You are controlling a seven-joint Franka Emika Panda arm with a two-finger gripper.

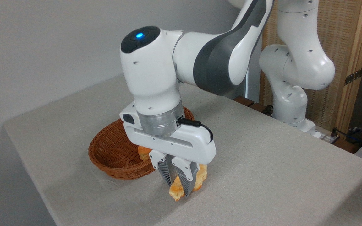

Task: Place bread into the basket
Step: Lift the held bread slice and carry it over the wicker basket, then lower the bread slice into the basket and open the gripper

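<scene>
Tool (178, 183) clamps bread (176, 191), hiding its middle; long axis runs from front left to back right.

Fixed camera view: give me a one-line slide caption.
Franka end effector closed on the bread on the grey table, right beside the wicker basket.

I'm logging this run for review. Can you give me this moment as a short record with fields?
arm: bent low over the table, beside the basket
claw: pointing down, fingers closed on the bread
bread: held in front of the basket, not inside it; whether its tip touches the cloth is unclear
basket: on the table; visible part holds a bread roll
</scene>
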